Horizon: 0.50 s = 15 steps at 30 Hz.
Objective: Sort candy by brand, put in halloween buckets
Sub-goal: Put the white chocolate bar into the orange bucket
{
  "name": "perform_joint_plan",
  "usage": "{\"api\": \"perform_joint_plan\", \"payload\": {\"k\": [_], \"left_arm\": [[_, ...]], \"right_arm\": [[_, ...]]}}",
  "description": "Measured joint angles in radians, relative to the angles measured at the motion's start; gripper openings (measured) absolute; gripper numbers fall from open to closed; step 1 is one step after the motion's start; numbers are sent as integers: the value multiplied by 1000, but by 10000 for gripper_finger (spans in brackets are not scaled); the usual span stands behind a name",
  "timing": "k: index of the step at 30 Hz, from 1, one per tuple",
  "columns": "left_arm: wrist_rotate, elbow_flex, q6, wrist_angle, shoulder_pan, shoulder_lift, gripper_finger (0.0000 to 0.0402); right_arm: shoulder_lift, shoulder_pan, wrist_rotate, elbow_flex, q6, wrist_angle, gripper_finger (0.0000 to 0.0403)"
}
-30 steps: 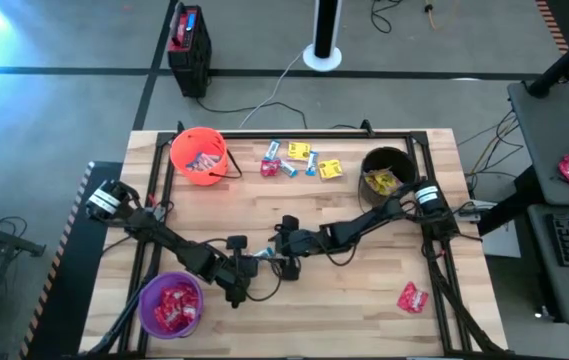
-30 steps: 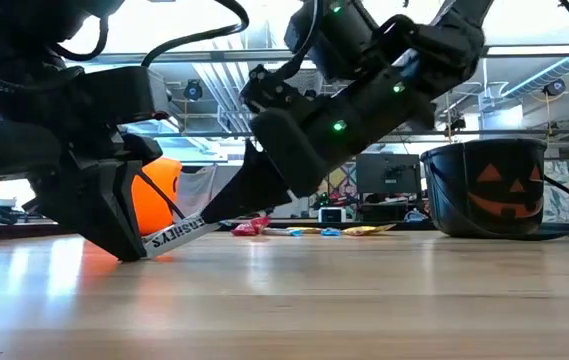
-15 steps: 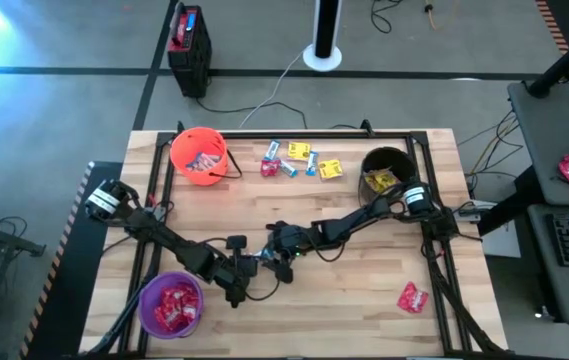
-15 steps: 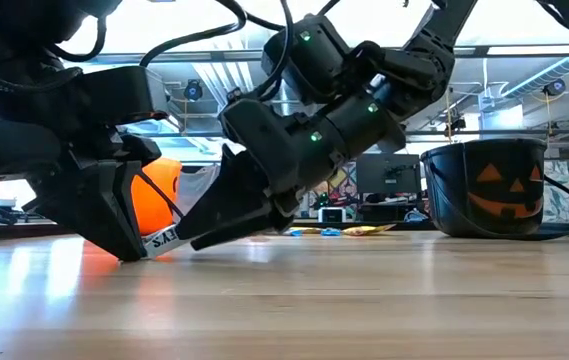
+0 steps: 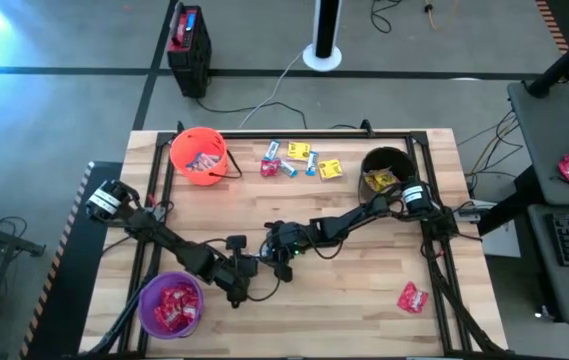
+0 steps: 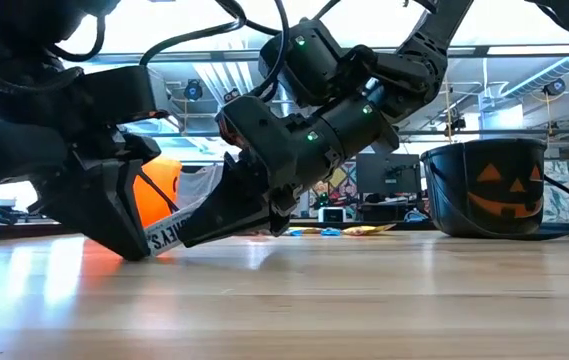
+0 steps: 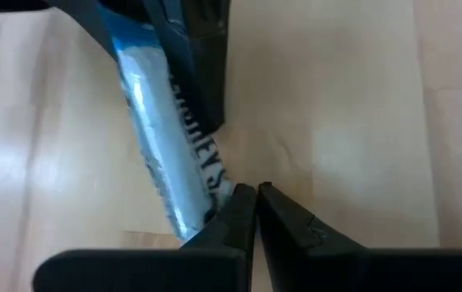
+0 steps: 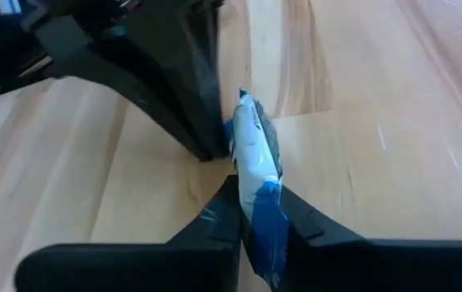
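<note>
A blue-and-white candy [image 8: 253, 162] with dark print is held between both grippers just above the table's middle, and it also shows in the left wrist view [image 7: 161, 142]. My left gripper [image 7: 255, 199] is shut on one end of it and my right gripper [image 8: 259, 211] on the other. In the high view the two grippers meet at the candy [image 5: 264, 262]. The orange bucket [image 5: 199, 155], the black bucket [image 5: 384, 172] and the purple bucket [image 5: 171, 303] stand on the table, each with candy in it. My left gripper pinches the candy's printed end [image 7: 214, 191] at the fingertips and slants down, its tips close to the table [image 6: 142, 250]. My right gripper pinches the candy's blue end [image 8: 256, 203] between its two fingers, slanting down from the table's right. The candy stands on edge and rises slightly from the left gripper toward the right one [image 6: 174, 235].
Several loose candies [image 5: 299, 160] lie at the far edge between the orange and black buckets. A larger red bag [image 5: 412, 297] lies near the right front corner. Bare wood lies in front of the grippers.
My right gripper has moved toward the table's left, closing in on my left gripper along the candy, so that less of the wrapper shows between them. My left gripper and the candy's printed end have stayed in place.
</note>
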Motion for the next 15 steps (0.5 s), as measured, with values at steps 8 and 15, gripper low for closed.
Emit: {"api": "perform_joint_plan", "payload": {"k": [8,15], "left_arm": [[-36,62,13,-170,-2,-48,63],[-130,48,67,-187,-7,-163,114]], "right_arm": [[-14,-2,7,0,-27,-54,18],[-97,15,132,0,-152,-232,16]]}}
